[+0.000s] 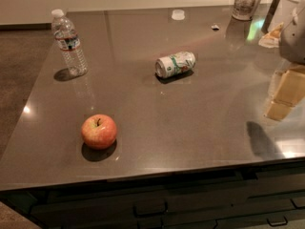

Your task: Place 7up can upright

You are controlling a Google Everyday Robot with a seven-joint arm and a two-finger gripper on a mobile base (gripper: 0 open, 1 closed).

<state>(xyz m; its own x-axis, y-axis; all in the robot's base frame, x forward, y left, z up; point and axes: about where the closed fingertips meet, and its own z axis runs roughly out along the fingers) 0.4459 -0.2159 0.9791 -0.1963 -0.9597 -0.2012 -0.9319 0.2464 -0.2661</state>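
Note:
The 7up can (pixel 175 64) lies on its side near the middle of the dark grey counter (pixel 190 128), with one silver end facing left and front. It has a white and green label. My gripper (pixel 283 95) hangs over the counter's right edge, well to the right of the can and a little nearer the front. It is apart from the can and holds nothing that I can see. Its grey arm part (pixel 293 37) rises above it at the frame's right edge.
A clear water bottle (pixel 69 43) stands at the back left. A red apple (pixel 98 131) sits front left. A white cap (pixel 177 14), a jar (pixel 247 1) and a white container (pixel 288 4) stand at the back. Drawers (pixel 152 206) run below the front edge.

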